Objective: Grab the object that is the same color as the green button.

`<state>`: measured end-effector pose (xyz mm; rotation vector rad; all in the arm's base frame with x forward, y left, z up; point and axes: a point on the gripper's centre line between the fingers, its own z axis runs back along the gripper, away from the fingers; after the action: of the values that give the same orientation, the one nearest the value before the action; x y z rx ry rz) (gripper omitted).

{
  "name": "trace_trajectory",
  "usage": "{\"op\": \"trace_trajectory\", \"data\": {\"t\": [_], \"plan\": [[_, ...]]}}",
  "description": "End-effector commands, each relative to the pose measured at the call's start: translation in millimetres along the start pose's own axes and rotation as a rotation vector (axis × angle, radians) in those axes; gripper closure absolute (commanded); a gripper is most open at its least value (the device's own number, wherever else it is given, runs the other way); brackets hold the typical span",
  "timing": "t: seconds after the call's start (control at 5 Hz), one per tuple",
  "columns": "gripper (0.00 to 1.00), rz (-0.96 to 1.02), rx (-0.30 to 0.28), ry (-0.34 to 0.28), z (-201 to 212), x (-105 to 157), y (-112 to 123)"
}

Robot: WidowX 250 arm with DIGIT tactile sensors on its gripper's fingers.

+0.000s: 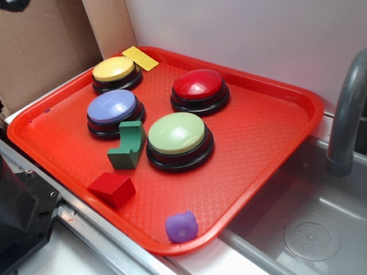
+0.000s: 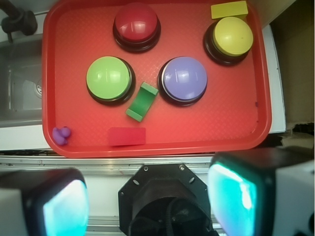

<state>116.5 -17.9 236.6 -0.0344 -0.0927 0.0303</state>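
Gripper (image 2: 147, 206): jaws apart, empty, off tray (image 2: 236, 132). Block (image 2: 141, 102) beside green button (image 2: 108, 78): we judge light, rigid; pinch flat sides.

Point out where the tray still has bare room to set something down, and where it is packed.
The widest bare patch on the tray lies between the red button, the green button and the sink-side rim. A smaller strip runs from the red block to the purple toy. It is crowded around the green block, between the green and blue button.
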Motion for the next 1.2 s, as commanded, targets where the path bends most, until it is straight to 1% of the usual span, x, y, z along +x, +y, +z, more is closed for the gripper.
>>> {"op": "trace_trajectory", "data": {"t": [0.0,0.2,0.4,0.6,0.8,1.0], "plan": [[0.0,0.0,0.0,0.0,0.0,0.0,0.0],[0.0,-0.092,0.043,-0.038,-13.8,8.0,2.5],[0.0,-0.185,0.057,-0.049,-34.2,14.1,5.0],[0.0,-0.27,0.11,-0.043,-64.8,20.5,6.7],[0.0,-0.351,0.113,-0.066,-88.5,26.6,5.6],[0.0,-0.437,0.103,-0.115,-116.6,34.4,0.8]]}}
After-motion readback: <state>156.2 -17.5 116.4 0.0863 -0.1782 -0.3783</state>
